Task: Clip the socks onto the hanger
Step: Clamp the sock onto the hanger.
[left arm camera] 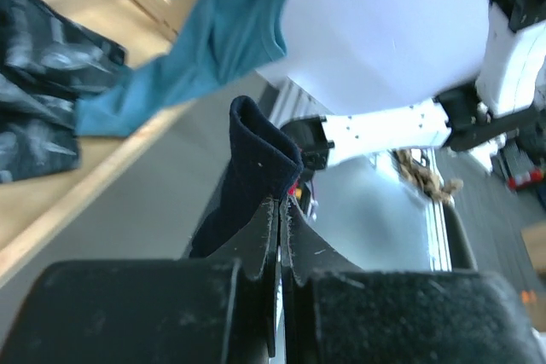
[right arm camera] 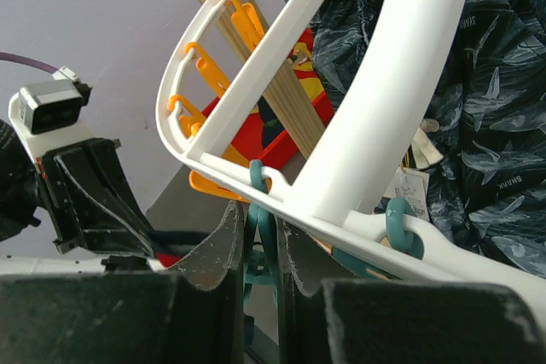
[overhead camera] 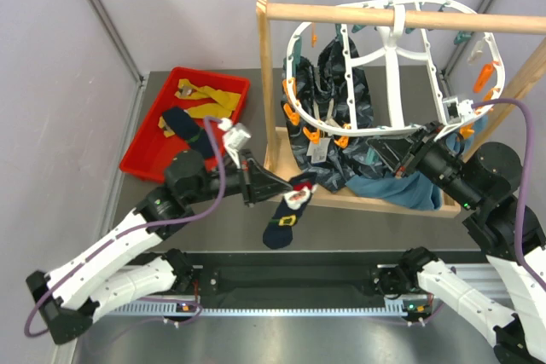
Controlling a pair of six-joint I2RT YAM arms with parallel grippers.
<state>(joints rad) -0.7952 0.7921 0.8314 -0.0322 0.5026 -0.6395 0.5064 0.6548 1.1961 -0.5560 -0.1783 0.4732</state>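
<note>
Left pincer (left arm camera: 280,228) is clamped tight, fingers pressed together on one end of a navy sock (left arm camera: 256,159). It's a small, soft sock, dark with green and yellow marks. From above, its long axis slants from the fingertips down towards the near edge of the table (overhead camera: 358,228), free end nearest the arms. It sits just in front of the rack (overhead camera: 341,13); whether the free end touches the table can't be told.

Over to the right pincer (right arm camera: 260,245): fingers nearly closed, squeezing a teal peg (right arm camera: 263,226) on the lower rim of the hanger (right arm camera: 367,117). That's the white oval frame with cross struts, hooked over the rack's rod and tilted, with orange and teal pegs along its edge.

Back left, the red bin (overhead camera: 153,149) holds yellow socks (overhead camera: 203,101) and a second navy sock (overhead camera: 181,123). Behind the hanger hangs a dark cloth (overhead camera: 341,100), with a teal cloth (overhead camera: 401,187) spilling over the rack's base.
</note>
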